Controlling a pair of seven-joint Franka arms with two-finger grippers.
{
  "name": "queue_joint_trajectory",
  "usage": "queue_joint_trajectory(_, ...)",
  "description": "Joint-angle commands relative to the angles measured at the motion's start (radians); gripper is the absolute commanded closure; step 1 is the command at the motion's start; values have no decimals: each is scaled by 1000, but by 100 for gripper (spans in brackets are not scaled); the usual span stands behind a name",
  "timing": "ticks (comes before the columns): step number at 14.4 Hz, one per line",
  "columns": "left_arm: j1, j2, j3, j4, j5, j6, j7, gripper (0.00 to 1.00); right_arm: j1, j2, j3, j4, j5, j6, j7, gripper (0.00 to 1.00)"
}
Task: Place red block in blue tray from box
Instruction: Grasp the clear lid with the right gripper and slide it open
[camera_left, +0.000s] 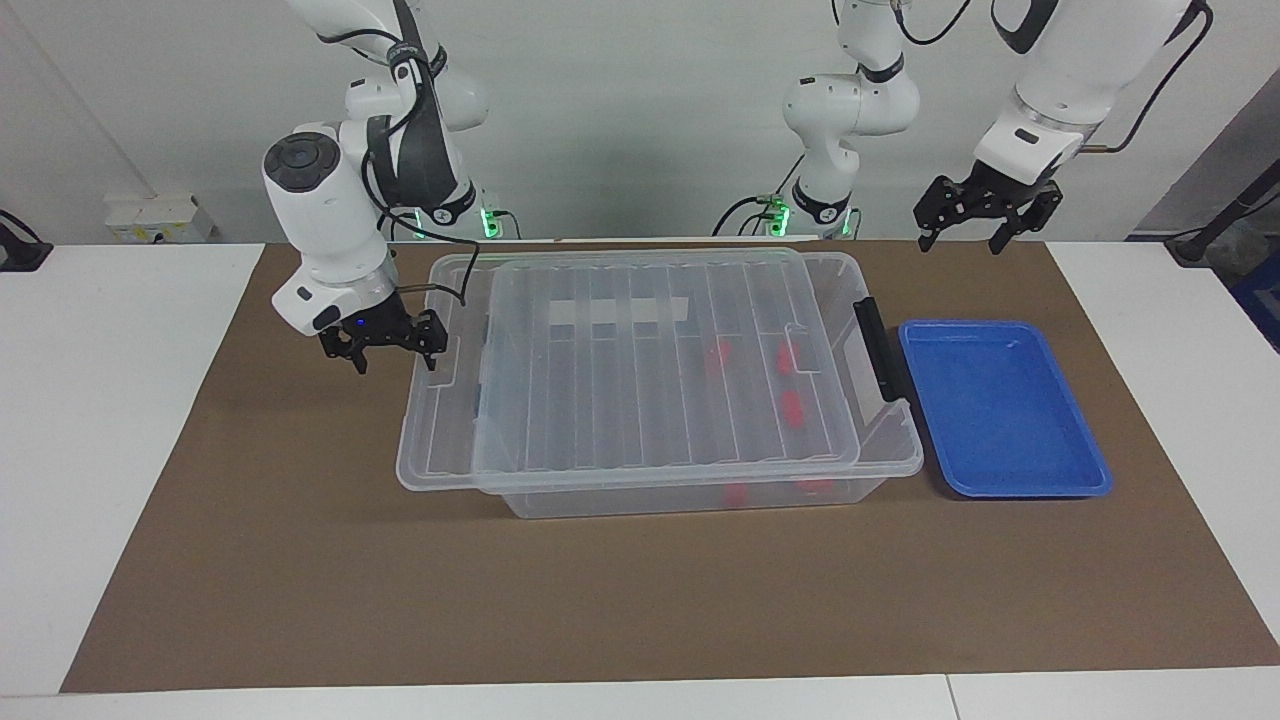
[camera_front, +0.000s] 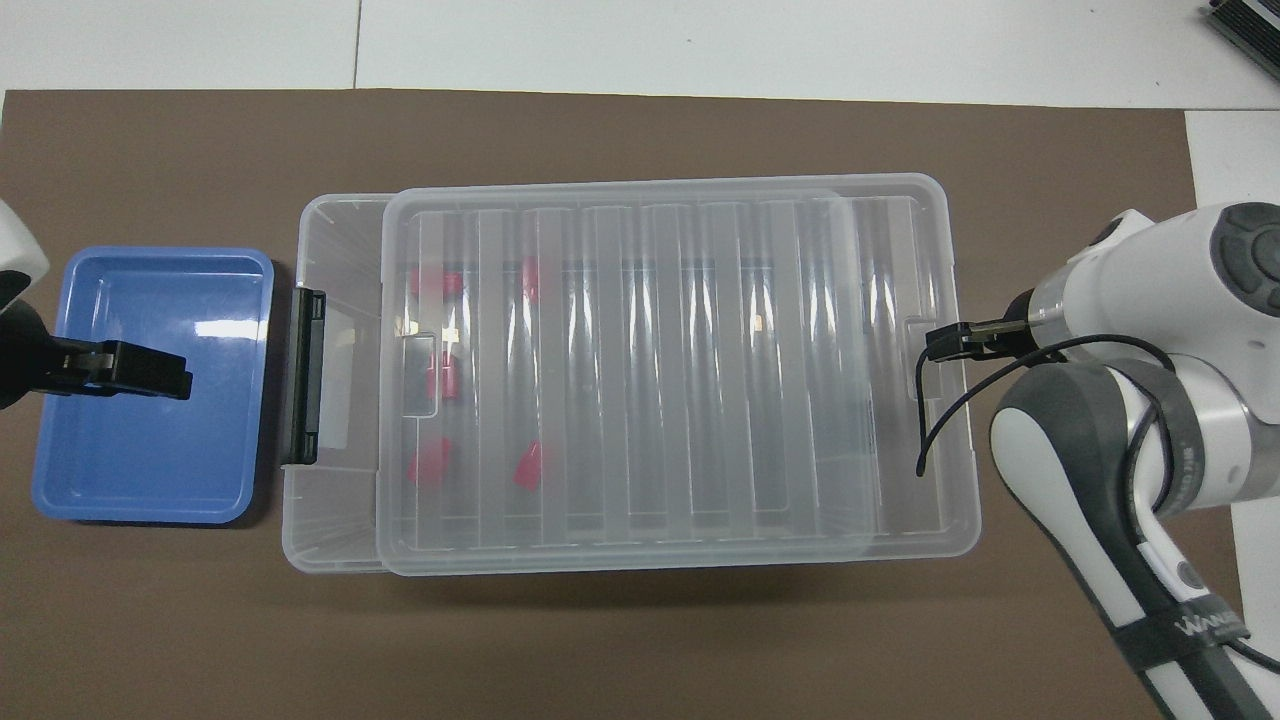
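The box (camera_left: 700, 497) is a clear bin mid-table, and its ribbed lid (camera_left: 620, 360) lies slid partway off toward the right arm's end. Several red blocks (camera_left: 790, 408) lie inside, seen through the lid (camera_front: 700, 370), at the end toward the blue tray (camera_left: 1000, 400). That tray is empty and sits beside the box's black clip handle (camera_left: 878, 345). My right gripper (camera_left: 395, 360) is open, straddling the lid's end rim, one finger inside it by the tab. My left gripper (camera_left: 960, 245) waits open, raised over the blue tray's end of the mat, holding nothing.
A brown mat (camera_left: 300, 580) covers the table under everything. White table surface (camera_left: 110, 420) runs along both ends. The lid's overhang now reaches past the box at the right arm's end (camera_front: 960, 450), with the right arm's wrist (camera_front: 1180, 330) just outside it.
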Motion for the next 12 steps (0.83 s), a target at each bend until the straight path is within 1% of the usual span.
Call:
queue_joint_trajectory(1,8,-11,-2,-5,-9,-6,-7,0,-19,-10,4,1,-20,-17,-19,0)
queue_joint_trajectory(5,8,-11,-2,-5,-9,-6,-7,0,-54,-13,4,1,-20,-29,-39,0)
queue_joint_trajectory(12,8,-11,-2,-5,-9,-6,-7,0,-83,-13,4,1,-20,-35,-56,0)
